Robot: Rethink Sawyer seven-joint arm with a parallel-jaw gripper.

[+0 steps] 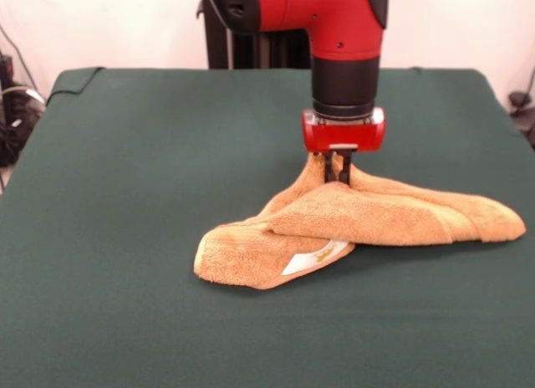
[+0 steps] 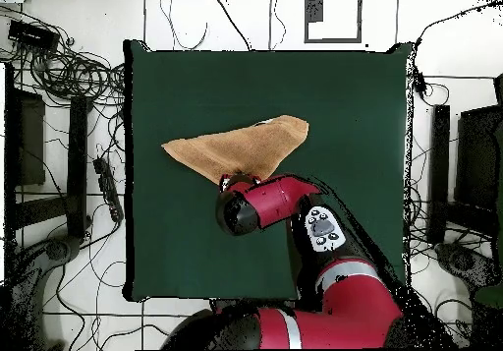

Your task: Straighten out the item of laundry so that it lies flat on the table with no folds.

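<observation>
Pinching a raised peak of the folded towel (image 1: 359, 216) between my closed fingers (image 1: 338, 169), I judge dragging it outward across the table (image 1: 150, 154) comes next.

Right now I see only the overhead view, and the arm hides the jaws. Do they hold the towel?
Observer: Yes. In the front view the gripper pinches the towel, which rises to a peak there.
Operator: Is the rest lifted too?
Observer: No, both ends rest on the table.
Operator: Is it folded?
Observer: Yes, one layer lies over another, and a white label peeks out beneath it.
</observation>
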